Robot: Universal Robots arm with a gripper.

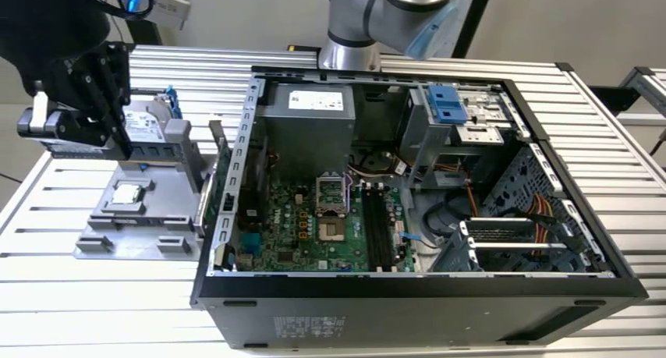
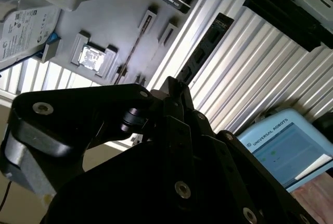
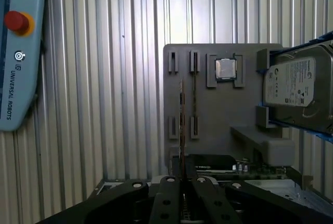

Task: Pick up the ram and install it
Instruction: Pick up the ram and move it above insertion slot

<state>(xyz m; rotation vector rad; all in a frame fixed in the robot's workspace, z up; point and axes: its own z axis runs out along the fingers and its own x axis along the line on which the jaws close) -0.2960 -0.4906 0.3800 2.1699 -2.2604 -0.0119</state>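
Note:
My black gripper (image 1: 104, 101) hangs over the grey fixture (image 1: 136, 233) at the exterior view's left, away from the open computer case (image 1: 416, 286). In both wrist views it is shut on the ram. In the second wrist view the ram (image 2: 208, 44) is a dark narrow stick reaching out from the gripper (image 2: 174, 91) over the ribbed table. In the first wrist view the ram (image 3: 181, 130) shows edge-on, running from the gripper (image 3: 182, 183) across the fixture (image 3: 218, 120). The motherboard's long black slots (image 1: 377, 225) lie inside the case.
On the fixture stand a silver hard drive in a blue frame (image 1: 146, 128), a small square chip (image 1: 127, 193) and a green card (image 1: 218, 151). A blue teach pendant (image 3: 18, 52) lies on the ribbed table. The arm's base (image 1: 348, 50) stands behind the case.

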